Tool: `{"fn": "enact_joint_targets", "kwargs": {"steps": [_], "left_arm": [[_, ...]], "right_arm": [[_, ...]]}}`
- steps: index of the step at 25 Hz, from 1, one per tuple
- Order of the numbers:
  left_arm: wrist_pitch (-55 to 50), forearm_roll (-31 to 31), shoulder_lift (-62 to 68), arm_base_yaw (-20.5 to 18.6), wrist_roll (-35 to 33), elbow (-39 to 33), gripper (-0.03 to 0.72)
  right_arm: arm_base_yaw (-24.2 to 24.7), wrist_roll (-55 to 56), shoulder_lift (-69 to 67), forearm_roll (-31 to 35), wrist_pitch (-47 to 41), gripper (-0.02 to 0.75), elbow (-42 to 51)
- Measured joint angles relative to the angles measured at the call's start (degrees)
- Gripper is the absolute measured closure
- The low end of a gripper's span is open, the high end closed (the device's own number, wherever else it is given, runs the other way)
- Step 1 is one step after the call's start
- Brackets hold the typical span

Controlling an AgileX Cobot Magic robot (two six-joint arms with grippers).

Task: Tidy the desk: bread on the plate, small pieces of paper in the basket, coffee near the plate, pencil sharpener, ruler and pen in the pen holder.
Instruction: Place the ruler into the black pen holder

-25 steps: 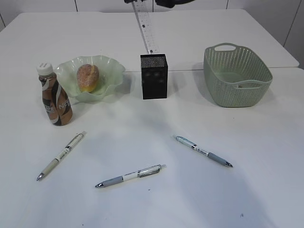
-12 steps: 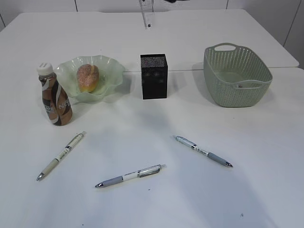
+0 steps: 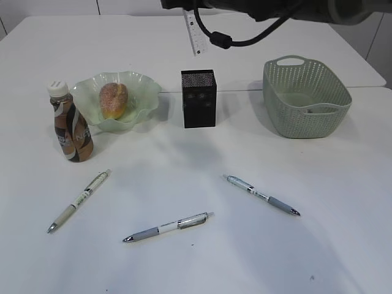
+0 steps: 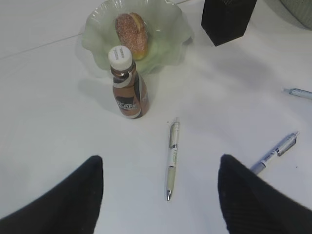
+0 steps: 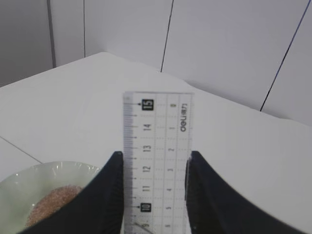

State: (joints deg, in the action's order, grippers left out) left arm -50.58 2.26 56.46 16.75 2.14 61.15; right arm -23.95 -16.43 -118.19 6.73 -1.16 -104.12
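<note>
Right gripper (image 5: 155, 195) clamped on the ruler (image 5: 157, 156), long axis roughly vertical. Holder (image 3: 198, 98) sitting below and a bit nearer. Left gripper (image 4: 161, 195) wide open, empty.

The white counter (image 3: 184, 165) carries a bottle (image 3: 71, 124), plate (image 3: 92, 95), black holder (image 3: 198, 98), basket (image 3: 304, 97) and three pens (image 3: 168, 227).

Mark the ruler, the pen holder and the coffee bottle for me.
ruler (image 5: 157, 156): right wrist view, middle of its clear blade between the fingers.
pen holder (image 3: 198, 101): exterior view, its black front face.
coffee bottle (image 4: 128, 92): left wrist view, its brown label.
</note>
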Motion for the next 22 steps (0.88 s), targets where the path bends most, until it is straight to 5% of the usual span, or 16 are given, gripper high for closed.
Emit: {"fn": "enact_joint_targets", "kwargs": {"steps": [14, 22], "left_arm": [[1.09, 1.43, 0.00, 0.00, 0.00, 0.00, 0.179], [1.23, 1.53, 0.00, 0.00, 0.00, 0.00, 0.179]], "right_arm": [[1.98, -0.13, -8.46, 5.37, 21.62, 0.447, 1.26], [1.98, -0.13, -12.80, 5.51, 25.22, 0.447, 1.26]]}}
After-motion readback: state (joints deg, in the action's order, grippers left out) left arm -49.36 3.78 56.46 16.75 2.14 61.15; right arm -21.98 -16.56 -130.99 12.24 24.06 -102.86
